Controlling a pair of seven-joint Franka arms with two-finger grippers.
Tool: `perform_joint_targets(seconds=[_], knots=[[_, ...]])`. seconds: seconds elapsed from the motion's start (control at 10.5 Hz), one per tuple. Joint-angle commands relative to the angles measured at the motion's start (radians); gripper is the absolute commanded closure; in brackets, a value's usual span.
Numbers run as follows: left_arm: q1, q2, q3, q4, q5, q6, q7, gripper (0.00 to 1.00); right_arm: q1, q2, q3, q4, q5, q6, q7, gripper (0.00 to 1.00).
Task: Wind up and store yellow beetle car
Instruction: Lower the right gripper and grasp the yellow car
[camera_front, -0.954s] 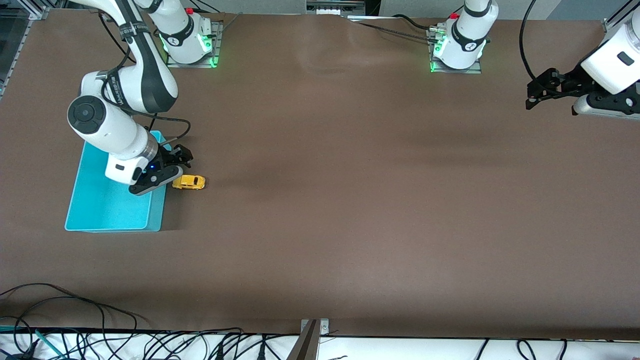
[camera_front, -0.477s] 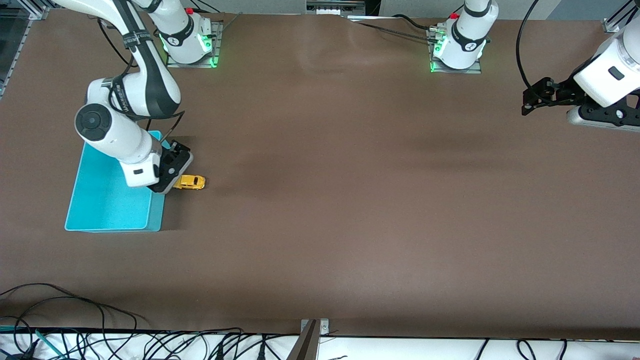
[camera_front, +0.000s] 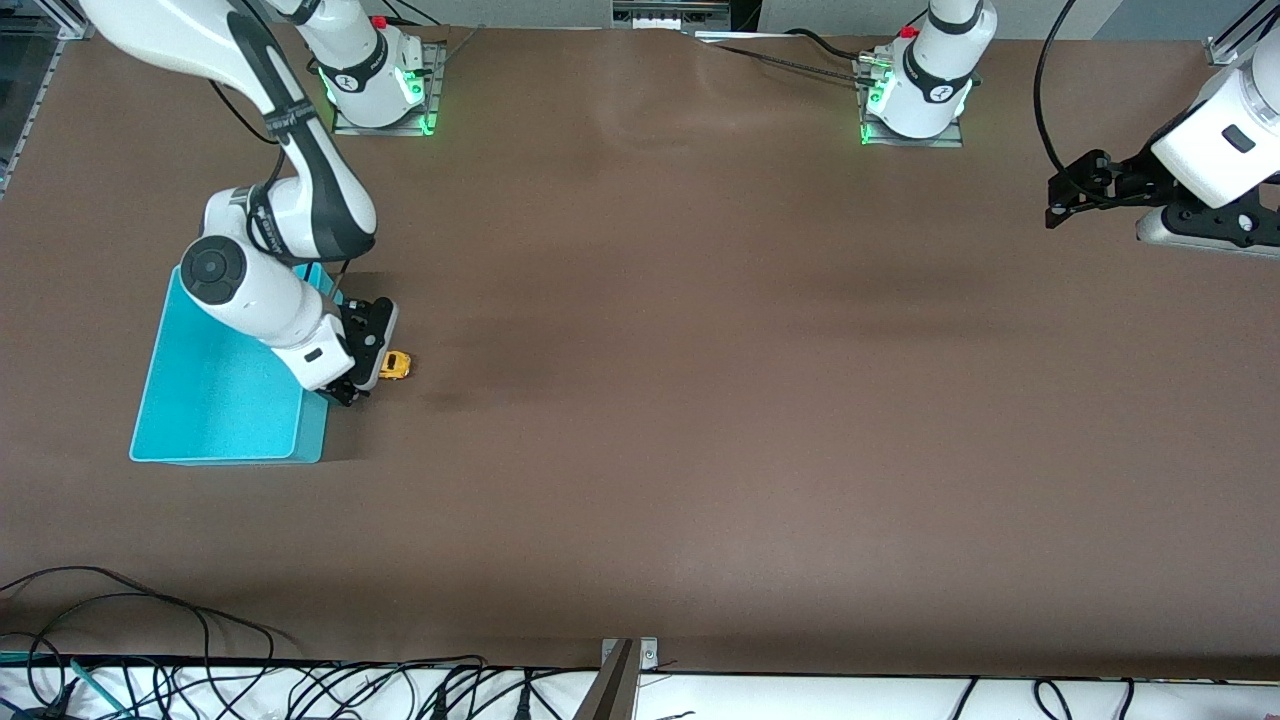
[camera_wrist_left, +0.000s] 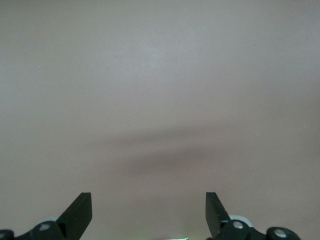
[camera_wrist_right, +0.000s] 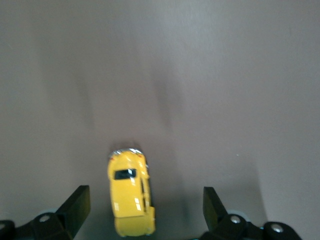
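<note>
At the left of the front view a turquoise bin (camera_front: 215, 410) lies on the brown counter (camera_front: 700, 400), toward the right arm's end. The right arm comes down from its base at the upper left of the frame and crosses over the bin's upper part. Its right end effector (camera_front: 368, 362) hangs low over the counter just beside the bin's wall, over the yellow beetle car (camera_front: 396, 365). Only one end of the car shows past the black fingers in the front view. In the right wrist view the car (camera_wrist_right: 131, 200) stands on its wheels on the counter between the two spread fingers (camera_wrist_right: 75, 205), closer to one of them, and neither fingertip touches it.

The middle of the frame holds only bare counter. At the upper right of the front view the left arm waits, its left end effector (camera_front: 1062, 198) held in the air over the left arm's end of the counter. In the left wrist view its fingers (camera_wrist_left: 79, 212) are spread wide, nothing between them, with plain counter surface below
</note>
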Motion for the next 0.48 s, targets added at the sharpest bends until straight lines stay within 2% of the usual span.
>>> perform_joint_targets(seconds=[0.0,0.19,0.38], knots=[[0.001,0.004,-0.002,0.025,0.008,-0.024,-0.005,0.0,-0.031,0.036,0.02,-0.004,0.003,0.055,-0.072,0.0],[0.001,0.005,-0.002,0.025,0.009,-0.024,-0.005,0.0,-0.032,0.059,0.02,-0.005,0.003,0.06,-0.077,0.0],[0.001,0.004,-0.004,0.025,0.008,-0.024,-0.007,0.0,-0.035,0.053,0.02,-0.056,0.004,0.069,-0.077,0.0]])
